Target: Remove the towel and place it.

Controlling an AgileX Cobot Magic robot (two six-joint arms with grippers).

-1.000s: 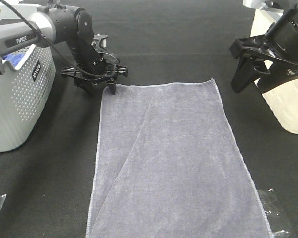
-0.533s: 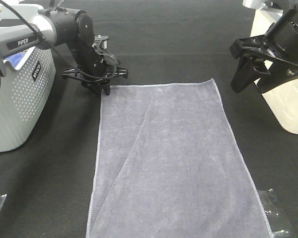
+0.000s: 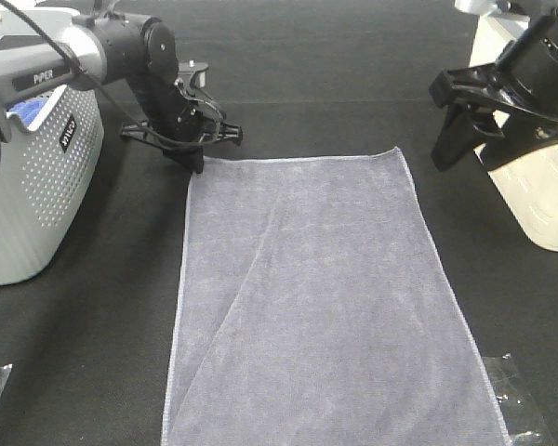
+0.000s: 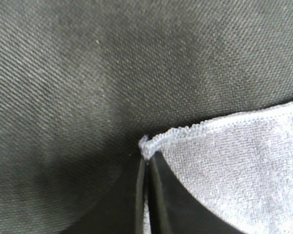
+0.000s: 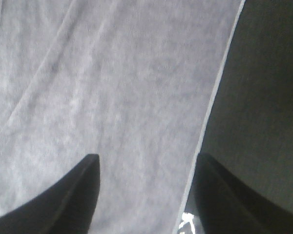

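Towel [image 3: 312,297], slate-grey with a faint purple cast and a pale stitched hem, lies spread flat on the black tabletop [image 3: 353,84] in the middle of the scene. Its long axis runs from far to near. One short edge lies at the far end, and the near end passes out of the exterior view. A soft crease slants from the far middle toward the near left side.

The only clear writing is "PiPER", in white on the grey link of the left arm [image 3: 42,76]. A small dark label on the perforated grey basket [image 3: 37,204] at the left carries white letters too small and tilted to read. A scrap of bright blue cloth [image 3: 28,110] shows at the basket's rim.

The left gripper [image 3: 197,160] points down at the towel's far left corner. In the left wrist view its jaws are clenched together, with the hemmed corner [image 4: 145,146] nipped at their tips and puckered slightly upward.

The right gripper [image 3: 472,153] hangs above the tabletop just right of the towel's far right corner, not touching it. Its jaws are released and stand wide apart. The right wrist view looks down between them onto the towel's surface and its right hem.

A cream-coloured container [image 3: 539,204] stands at the right edge behind that arm. Crumpled clear plastic [image 3: 516,400] lies on the tabletop near the towel's near right side.
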